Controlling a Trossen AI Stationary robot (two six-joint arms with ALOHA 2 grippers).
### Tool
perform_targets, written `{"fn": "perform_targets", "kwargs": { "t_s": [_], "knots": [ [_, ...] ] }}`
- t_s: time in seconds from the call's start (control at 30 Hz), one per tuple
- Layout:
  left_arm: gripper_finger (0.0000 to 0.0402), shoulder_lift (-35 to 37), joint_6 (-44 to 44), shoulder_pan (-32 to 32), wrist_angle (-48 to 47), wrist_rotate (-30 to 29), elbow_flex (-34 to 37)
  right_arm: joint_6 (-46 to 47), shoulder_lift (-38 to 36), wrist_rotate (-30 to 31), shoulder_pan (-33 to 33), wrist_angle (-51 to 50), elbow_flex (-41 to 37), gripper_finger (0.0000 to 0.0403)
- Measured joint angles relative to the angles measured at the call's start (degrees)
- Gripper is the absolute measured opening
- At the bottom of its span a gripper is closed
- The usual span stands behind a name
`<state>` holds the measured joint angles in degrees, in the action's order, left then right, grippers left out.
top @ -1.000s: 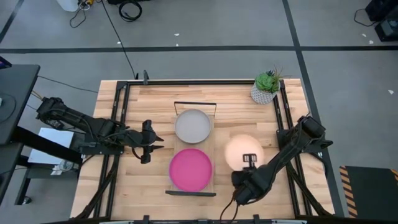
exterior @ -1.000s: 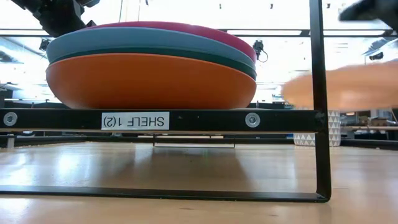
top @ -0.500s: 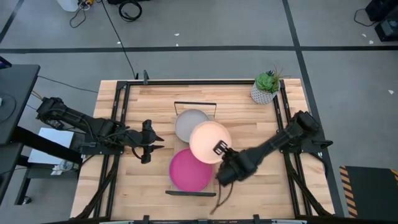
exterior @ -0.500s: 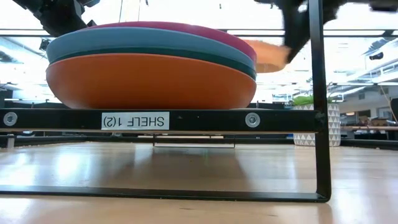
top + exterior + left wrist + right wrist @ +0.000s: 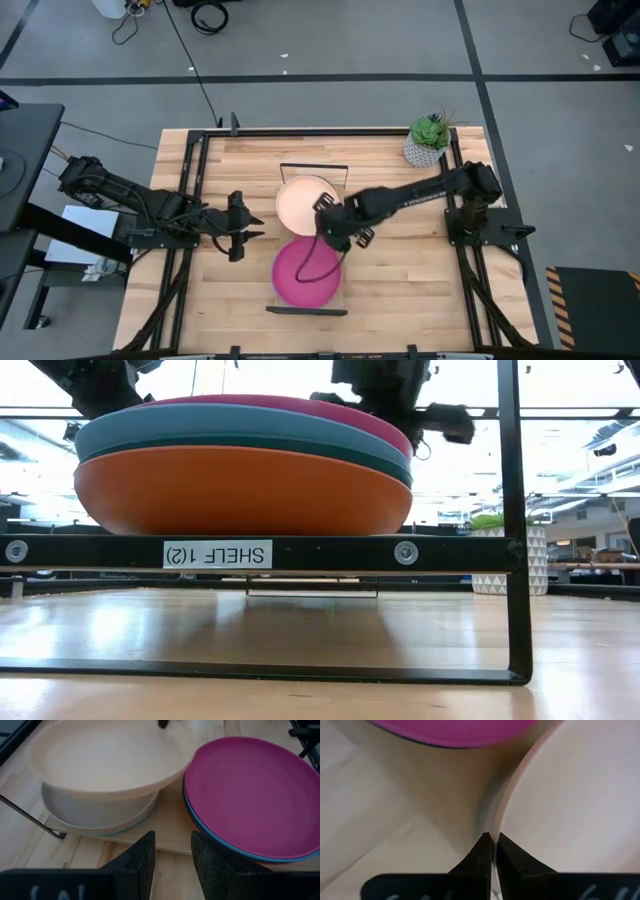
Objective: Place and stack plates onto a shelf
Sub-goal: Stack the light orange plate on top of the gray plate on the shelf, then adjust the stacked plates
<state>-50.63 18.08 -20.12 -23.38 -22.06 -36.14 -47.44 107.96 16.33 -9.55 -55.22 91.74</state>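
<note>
Overhead, matte peach-cream plate (image 5: pixel 301 201) pinched at its rim by right gripper (image 5: pixel 330 222) fingers.

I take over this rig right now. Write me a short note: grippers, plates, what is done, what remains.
Right gripper: shut on the cream plate at its rim, holding it over the far stack on the shelf; plate not set down.
Left gripper: open, waiting left of the shelf.
Done: near stack, magenta plate on top.
Left: lower the cream plate, release.

Right claw (image 5: pixel 326 212) pinched closed, arm outstretched, left claw (image 5: pixel 250 228) parted, idle.
</note>
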Motion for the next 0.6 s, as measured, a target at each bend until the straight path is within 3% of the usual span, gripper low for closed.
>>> {"fn": "perform_targets", "kwargs": {
  "t_s": [0.33,0.6],
  "knots": [
    [0.0133,0.00,0.35,0.00,0.23,-1.82,0.00,5.68,1.67,-11.28,7.76,3.31,-0.02,0.0071],
    [0.0133,-1.91,1.48,1.28,-1.45,-7.92,0.07,11.57,-1.90,-11.30,7.66,-1.63,-0.02,0.0108]
  ]
}}
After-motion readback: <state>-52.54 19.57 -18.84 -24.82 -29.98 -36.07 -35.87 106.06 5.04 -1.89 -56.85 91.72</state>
